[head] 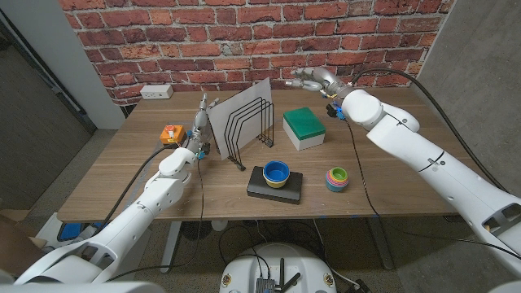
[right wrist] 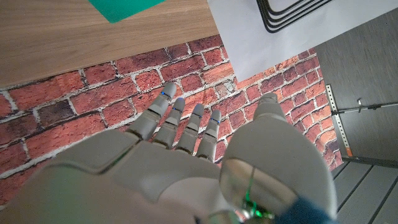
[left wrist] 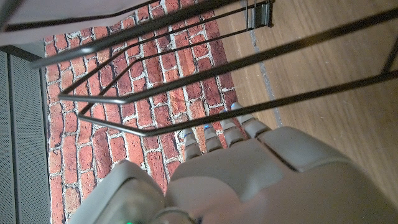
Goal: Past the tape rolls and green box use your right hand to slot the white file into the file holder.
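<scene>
We're looking down over the table [head: 106, 183], and the white file [head: 244, 99] stands upright in the black wire file holder [head: 248, 130], leaning against its far side, near the middle of the table. Our right robot hand [head: 312, 80] hangs up by the brick wall [head: 244, 41], well behind the green box [head: 304, 129] and off to the right of the file. In the right wrist view that right robot hand [right wrist: 186, 134] has its fingers [right wrist: 163, 115] stretched out and apart, nothing in them, and there's the white file [right wrist: 280, 37] with the holder's black wires [right wrist: 292, 12] in front of it, apart from the fingertips.

Over on the other side, our left robot hand [head: 199, 134] stands just beside the left end of the file holder, fingers pointing level toward the brick wall. From the left wrist view we see the left robot hand [left wrist: 249, 168] with fingertips [left wrist: 221, 134] right up against the holder's wires [left wrist: 186, 93], but they merely stand by them and don't clasp a wire.

Nearer to us sits a black box [head: 274, 185] with a blue bowl [head: 277, 172] on top. To its right there's a stack of coloured tape rolls [head: 337, 178]. An orange object [head: 169, 134] lies left of the left robot hand, and a white power strip [head: 156, 92] lies at the back left of the table.
</scene>
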Controlling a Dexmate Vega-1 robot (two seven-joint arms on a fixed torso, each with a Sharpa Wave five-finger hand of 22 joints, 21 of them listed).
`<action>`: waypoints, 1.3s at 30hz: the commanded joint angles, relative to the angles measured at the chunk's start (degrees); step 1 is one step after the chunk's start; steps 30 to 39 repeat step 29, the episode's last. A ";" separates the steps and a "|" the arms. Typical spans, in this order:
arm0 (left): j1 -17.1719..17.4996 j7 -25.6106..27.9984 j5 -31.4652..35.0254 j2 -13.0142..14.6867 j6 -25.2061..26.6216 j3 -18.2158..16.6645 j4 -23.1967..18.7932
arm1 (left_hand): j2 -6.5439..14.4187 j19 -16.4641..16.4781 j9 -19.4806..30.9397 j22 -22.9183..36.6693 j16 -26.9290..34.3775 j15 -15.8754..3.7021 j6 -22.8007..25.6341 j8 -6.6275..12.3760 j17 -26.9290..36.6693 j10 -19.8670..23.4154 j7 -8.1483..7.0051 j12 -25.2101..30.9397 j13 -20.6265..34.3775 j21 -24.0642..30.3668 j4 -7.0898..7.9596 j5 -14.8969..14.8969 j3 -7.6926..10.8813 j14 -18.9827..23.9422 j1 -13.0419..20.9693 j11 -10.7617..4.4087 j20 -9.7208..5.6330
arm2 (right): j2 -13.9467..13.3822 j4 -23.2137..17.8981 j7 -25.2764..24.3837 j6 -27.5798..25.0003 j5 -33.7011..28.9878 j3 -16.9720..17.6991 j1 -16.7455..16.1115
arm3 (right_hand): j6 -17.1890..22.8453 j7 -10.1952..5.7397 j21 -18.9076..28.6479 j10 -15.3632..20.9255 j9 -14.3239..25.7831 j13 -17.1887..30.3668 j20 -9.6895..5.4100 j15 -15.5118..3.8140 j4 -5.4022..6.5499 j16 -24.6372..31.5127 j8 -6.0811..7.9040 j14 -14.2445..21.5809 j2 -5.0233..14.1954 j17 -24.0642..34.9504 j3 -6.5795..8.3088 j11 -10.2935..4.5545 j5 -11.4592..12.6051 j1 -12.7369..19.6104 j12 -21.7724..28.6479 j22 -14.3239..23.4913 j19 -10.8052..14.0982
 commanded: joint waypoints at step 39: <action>0.00 -0.03 0.02 -0.01 -0.05 0.01 0.07 | 0.45 0.45 0.28 0.28 0.37 -0.27 -0.16 0.33 0.13 -0.06 -0.52 0.39 0.31 0.40 0.29 0.37 -0.03 0.36 -0.02 -0.40 0.02 | 6.31 21.50 -11.24 34.90 21.40 8.83 -12.77 | -5.76 3.30 -5.71 -4.06 -0.19 -3.73 1.61 1.19 2.94 0.20 -0.59 -4.25 -2.61 -2.93 -4.10 1.99 0.77 -9.82 0.31 0.17 -5.02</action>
